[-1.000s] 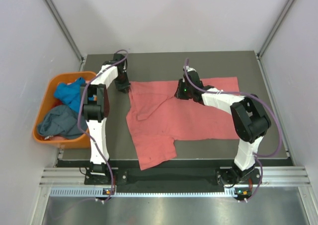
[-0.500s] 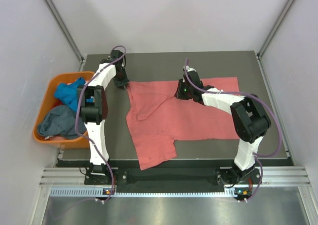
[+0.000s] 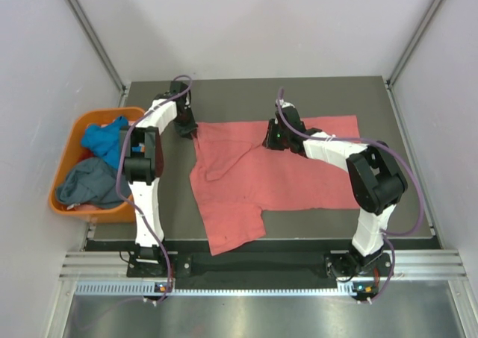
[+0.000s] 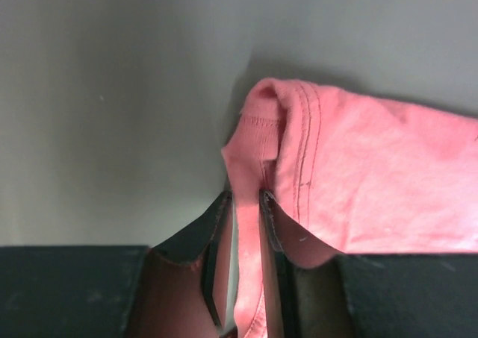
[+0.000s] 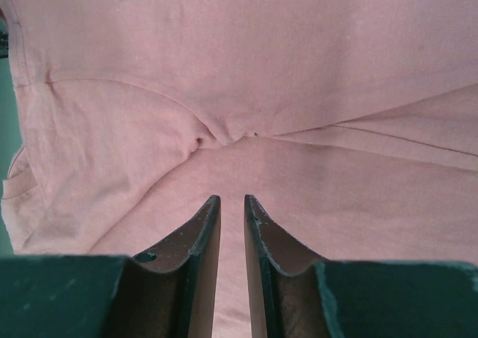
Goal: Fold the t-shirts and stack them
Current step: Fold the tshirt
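The salmon-pink t-shirt [image 3: 291,174] lies spread on the dark table, one sleeve hanging toward the near edge. My left gripper [image 3: 187,131] is at the shirt's far-left corner; in the left wrist view it [image 4: 246,196] is slightly open at a raised fold of the hemmed pink cloth [image 4: 358,159]. My right gripper [image 3: 269,140] hovers above the shirt's far middle; in the right wrist view its jaws [image 5: 231,198] stand nearly together with pink cloth [image 5: 246,69] below the narrow gap. The bright blue t-shirt [image 3: 103,139] and the slate grey-blue t-shirt [image 3: 88,183] lie bunched in the tub.
The orange plastic tub [image 3: 64,165] sits off the table's left edge beside the left arm. The dark table [image 3: 336,99] shows bare surface behind the shirt and along its left side. White walls and metal posts enclose the back and sides.
The left gripper moved slightly back and left half a second ago, then came back to where it was. The right arm has not moved.
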You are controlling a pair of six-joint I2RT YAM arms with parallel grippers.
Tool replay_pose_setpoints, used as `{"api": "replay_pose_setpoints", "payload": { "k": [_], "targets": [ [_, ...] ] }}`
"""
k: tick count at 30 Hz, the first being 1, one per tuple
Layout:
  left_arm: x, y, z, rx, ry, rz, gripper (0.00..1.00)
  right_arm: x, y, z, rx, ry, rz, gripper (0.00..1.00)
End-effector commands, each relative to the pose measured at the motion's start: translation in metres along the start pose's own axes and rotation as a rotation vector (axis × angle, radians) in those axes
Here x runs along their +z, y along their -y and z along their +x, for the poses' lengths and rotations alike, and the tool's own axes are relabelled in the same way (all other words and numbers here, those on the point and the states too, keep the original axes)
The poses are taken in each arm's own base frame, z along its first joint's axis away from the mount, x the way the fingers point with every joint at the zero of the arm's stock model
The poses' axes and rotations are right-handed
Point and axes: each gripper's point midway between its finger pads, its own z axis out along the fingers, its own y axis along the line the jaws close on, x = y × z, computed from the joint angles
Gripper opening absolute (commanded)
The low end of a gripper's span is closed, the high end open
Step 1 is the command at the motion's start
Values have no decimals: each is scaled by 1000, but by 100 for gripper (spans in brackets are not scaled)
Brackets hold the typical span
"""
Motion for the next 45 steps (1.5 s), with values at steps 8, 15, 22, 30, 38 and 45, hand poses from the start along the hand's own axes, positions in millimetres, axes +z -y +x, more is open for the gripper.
{"api": "replay_pose_setpoints", "payload": {
  "k": [8,15,22,30,38,45],
  "targets": [
    [21,-29,-15,6,42,-170,0,-15,-56,18,-75,-9,-85,20],
    [26,-26,-32,52,63,-172,0,-34,-109,102,-170,-96,-125,19],
    [31,-24,-47,96,97,-175,0,-47,-93,170,-206,-171,-82,18],
    [35,-23,-68,137,145,-183,0,-72,-50,221,-303,-227,100,18],
    [40,-25,-68,142,139,-193,0,-94,-41,240,-312,-217,95,18],
    [-5,-10,-72,96,153,-137,0,-92,-73,215,-353,-169,57,19]
  ]
}}
